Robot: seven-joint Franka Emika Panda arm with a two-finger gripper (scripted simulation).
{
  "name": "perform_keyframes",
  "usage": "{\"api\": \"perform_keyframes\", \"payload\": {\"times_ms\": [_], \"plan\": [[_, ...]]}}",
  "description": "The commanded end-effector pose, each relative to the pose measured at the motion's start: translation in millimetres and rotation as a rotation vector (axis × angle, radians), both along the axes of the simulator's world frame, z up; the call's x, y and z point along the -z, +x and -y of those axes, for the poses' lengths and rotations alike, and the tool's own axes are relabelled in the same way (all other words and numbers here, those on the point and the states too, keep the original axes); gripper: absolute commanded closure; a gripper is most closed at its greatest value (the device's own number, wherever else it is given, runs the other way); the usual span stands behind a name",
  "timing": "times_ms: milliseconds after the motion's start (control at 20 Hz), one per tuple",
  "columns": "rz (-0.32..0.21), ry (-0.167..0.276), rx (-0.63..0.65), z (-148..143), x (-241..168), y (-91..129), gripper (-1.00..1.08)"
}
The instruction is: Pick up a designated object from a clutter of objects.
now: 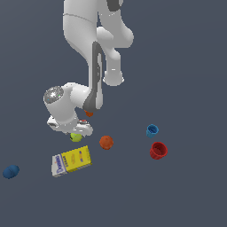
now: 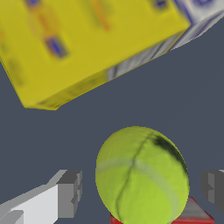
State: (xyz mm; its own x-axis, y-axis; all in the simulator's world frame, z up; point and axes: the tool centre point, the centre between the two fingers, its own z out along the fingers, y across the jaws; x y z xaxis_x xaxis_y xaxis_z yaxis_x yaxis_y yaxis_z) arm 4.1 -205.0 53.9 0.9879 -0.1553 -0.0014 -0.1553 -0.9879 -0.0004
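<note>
I have the gripper (image 2: 142, 190) spread wide, holding nothing, fingers flanking the tennis ball (image 2: 142, 175), which sits on the desk just beside the yellow box (image 2: 78, 39). I'd descend, stay centred, then close gently.

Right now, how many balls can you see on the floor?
3. The yellow-green ball sits between the open gripper fingers, beside the yellow box. The orange ball is just to its right in the exterior view. The dark blue ball lies far left. The arm may hide others.
</note>
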Motion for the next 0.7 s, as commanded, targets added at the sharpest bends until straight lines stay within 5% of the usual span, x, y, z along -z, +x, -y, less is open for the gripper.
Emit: {"api": "perform_keyframes", "payload": {"times_ms": [0,200,250,650], "plan": [[0.001,-0.001,0.000,0.3,8.5,0.3,-0.92],[0.001,-0.001,0.000,0.7,12.8,0.9,-0.92],[0.001,-0.001,0.000,0.7,12.8,0.9,1.08],[0.001,-0.001,0.000,0.7,12.8,0.9,1.08]]}}
